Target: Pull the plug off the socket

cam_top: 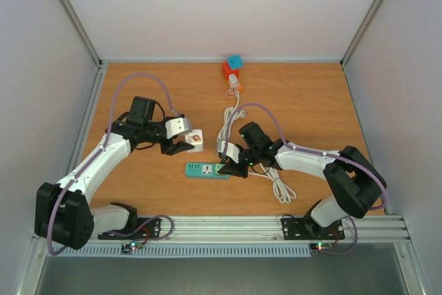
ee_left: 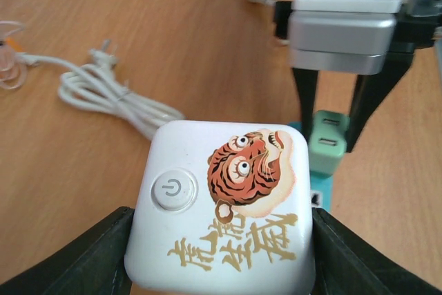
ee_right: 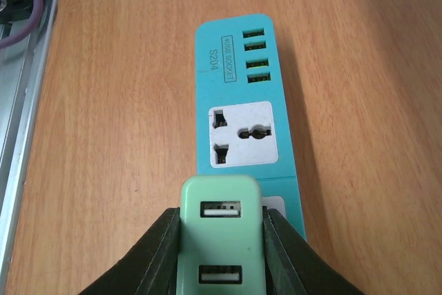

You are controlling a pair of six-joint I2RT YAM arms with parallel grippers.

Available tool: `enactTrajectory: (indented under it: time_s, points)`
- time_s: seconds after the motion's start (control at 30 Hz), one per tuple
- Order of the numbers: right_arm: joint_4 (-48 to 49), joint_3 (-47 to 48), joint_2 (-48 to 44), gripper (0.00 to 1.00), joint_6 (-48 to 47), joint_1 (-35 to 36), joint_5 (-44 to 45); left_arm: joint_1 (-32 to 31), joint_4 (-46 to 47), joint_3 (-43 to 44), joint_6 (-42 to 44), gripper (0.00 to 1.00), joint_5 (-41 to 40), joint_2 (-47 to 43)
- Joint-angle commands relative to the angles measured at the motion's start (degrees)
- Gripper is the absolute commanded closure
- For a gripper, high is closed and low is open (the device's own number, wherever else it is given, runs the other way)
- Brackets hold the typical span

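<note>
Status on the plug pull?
Right gripper shut on green plug at end of teal power strip; seating hidden. Left gripper shut on white tiger adapter, apart from strip. White cable beside strip, not blocking.

My right tool (ee_right: pixel 221 250) runs off the bottom edge of its wrist view, and so does the green plug (ee_right: pixel 219 206) it clamps. The plug's pins are hidden, so I cannot tell whether they sit in the blue socket strip (ee_right: pixel 238 88), whose near end lies behind it. My left tool (ee_left: pixel 222 257) and the white cube (ee_left: pixel 221 170) are cropped below too.
</note>
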Motion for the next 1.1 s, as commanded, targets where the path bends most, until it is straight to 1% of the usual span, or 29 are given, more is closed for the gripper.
enactTrajectory:
  time_s: [0.0, 0.17, 0.37, 0.53, 0.57, 0.73, 0.83, 0.9, 1.07]
  points:
    - [-0.84, -1.12, 1.82, 0.92, -0.26, 0.48, 3.54, 3.77, -7.58, 6.64, 6.42, 0.7, -2.75, 0.03]
    - [-0.84, -1.05, 1.81, 0.92, -0.3, 0.47, 3.62, 8.25, -14.14, 15.09, 11.67, 0.7, -12.17, 5.02]
    - [-0.75, -0.96, 1.81, 0.92, -0.09, 0.49, 3.82, 13.58, -17.22, 26.0, 13.94, 0.68, -22.76, 14.11]
    - [-0.77, -0.56, 2.12, 0.91, 0.12, 0.49, 3.9, 16.94, -21.09, 38.22, 10.64, 0.68, -28.14, 24.65]
    - [-0.75, -0.57, 2.08, 0.91, 0.26, 0.53, 3.93, 19.08, -21.86, 41.18, 9.75, 0.68, -28.98, 26.87]
    - [-0.93, -0.3, 2.08, 0.91, 0.53, 0.51, 3.63, 23.53, -27.0, 56.79, 4.19, 0.68, -33.0, 39.39]
    - [-0.93, -0.17, 2.07, 0.91, 0.58, 0.52, 3.47, 25.12, -30.64, 65.97, 2.61, 0.68, -35.32, 46.58]
    - [-0.93, -0.16, 2.08, 0.9, 0.67, 0.45, 3.6, 25.94, -31.12, 70.98, 2.0, 0.68, -37.13, 50.05]
    - [-0.85, -0.21, 1.92, 0.9, 0.75, 0.47, 3.83, 27.32, -29.27, 75.97, 1.76, 0.67, -42.03, 56.83]
